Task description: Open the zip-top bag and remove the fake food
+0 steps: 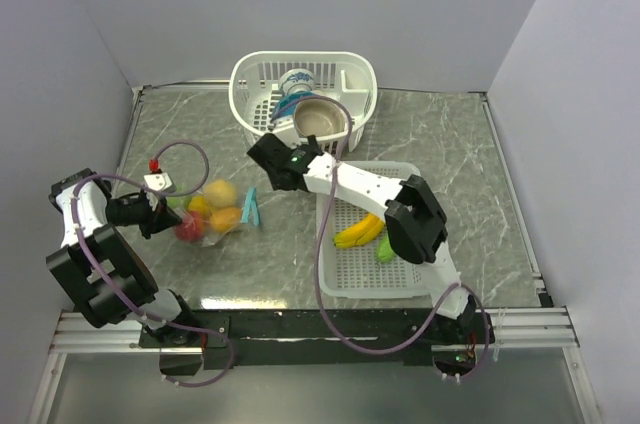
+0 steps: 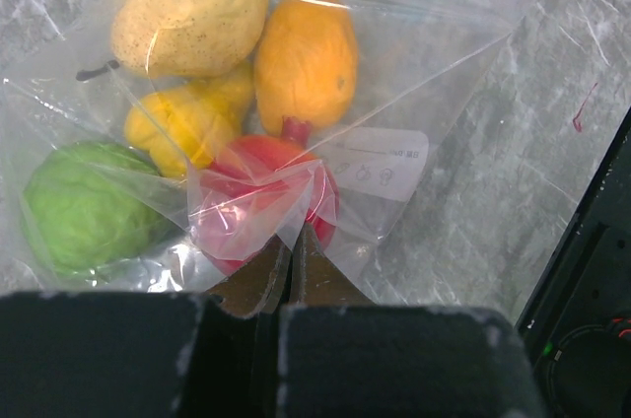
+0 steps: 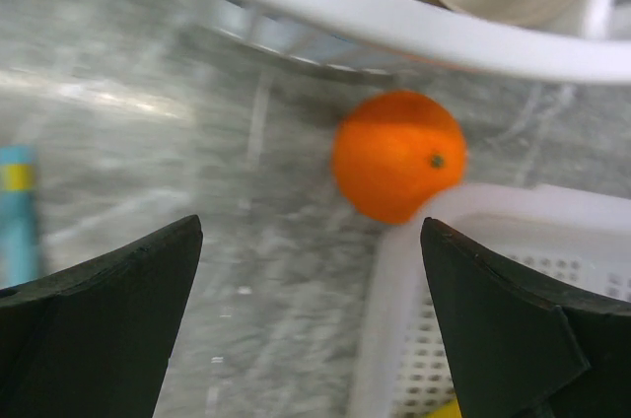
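Observation:
The zip-top bag [image 1: 212, 212] lies on the table left of centre, its teal zip strip [image 1: 250, 210] facing right. Inside it I see fake food: a pale yellow fruit [image 2: 187, 14], an orange one [image 2: 306, 58], a yellow one [image 2: 187, 117], a red one [image 2: 261, 203] and a green one [image 2: 84, 206]. My left gripper [image 2: 289, 243] is shut on a fold of the bag's plastic at its bottom end. My right gripper [image 3: 311, 226] hangs open and empty above the table. Just ahead of it an orange [image 3: 399, 155] rests against the tray corner.
A white tray [image 1: 400, 279] at the right holds a banana [image 1: 358, 232] and a green piece [image 1: 386, 250]. A white basket [image 1: 250, 94] at the back holds a bowl [image 1: 320, 118] and a cup [image 1: 296, 82]. Grey walls enclose the table.

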Robot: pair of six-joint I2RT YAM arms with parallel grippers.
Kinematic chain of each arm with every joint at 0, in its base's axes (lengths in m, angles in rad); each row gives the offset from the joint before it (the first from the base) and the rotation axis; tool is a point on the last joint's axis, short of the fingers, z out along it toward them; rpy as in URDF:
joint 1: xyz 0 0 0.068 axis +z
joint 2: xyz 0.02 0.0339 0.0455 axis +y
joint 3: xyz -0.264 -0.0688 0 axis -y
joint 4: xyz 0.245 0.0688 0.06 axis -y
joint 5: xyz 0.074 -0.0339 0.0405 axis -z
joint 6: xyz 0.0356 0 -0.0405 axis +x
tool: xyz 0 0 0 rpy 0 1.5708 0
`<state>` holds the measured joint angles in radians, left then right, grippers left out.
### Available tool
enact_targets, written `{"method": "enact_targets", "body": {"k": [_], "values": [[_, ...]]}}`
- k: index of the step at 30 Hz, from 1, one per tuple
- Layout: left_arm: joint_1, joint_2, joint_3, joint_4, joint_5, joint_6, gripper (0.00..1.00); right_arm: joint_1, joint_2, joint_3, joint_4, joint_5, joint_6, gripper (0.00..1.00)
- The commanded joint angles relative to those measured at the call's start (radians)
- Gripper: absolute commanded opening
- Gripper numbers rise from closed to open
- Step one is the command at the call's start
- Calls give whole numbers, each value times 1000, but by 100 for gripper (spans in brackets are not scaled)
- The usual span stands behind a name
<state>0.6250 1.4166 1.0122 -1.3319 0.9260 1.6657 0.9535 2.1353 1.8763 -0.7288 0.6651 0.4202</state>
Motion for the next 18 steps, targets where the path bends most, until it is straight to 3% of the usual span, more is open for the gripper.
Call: {"method": "enact_targets", "body": {"k": [1,8,18], "values": [[2,-9,-11,-41,-6,51,1,-22,-161,-106,28,13,-5,100],[2,15,-3,-41,25,35,1,-100,-201,-235,103,28,-7,100],[4,-5,-17,-41,-9,35,1,-199,-183,-260,241,4,-83,100]]}}
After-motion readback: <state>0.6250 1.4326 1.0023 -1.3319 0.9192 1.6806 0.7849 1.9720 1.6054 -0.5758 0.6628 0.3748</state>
